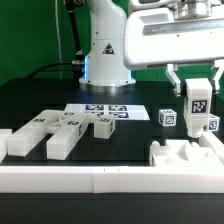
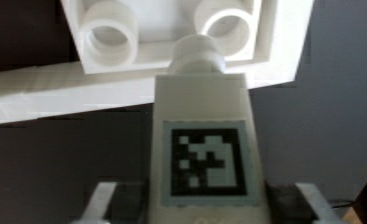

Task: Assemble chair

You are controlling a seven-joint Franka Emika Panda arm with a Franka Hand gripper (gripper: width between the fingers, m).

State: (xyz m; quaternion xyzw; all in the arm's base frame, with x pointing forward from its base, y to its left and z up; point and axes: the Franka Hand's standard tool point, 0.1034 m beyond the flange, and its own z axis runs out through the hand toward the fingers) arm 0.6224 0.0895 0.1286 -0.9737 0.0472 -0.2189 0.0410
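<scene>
My gripper point(image 1: 196, 92) is shut on a white chair bar point(image 1: 197, 108) with a black-and-white tag, and holds it upright in the air at the exterior view's right. In the wrist view the bar point(image 2: 205, 130) runs away from the gripper point(image 2: 208, 208) and ends in a round peg. Past the peg lies a white chair slab point(image 2: 162, 45) with two round holes. That notched slab point(image 1: 185, 155) lies below the bar, by the front rail. A small tagged cube point(image 1: 167, 117) stands to the left of the bar. Three more white parts point(image 1: 60, 135) lie at the left.
The marker board point(image 1: 105, 110) lies flat in the middle of the black table, in front of the robot base point(image 1: 105, 60). A long white border rail point(image 1: 100, 180) runs along the table's front edge.
</scene>
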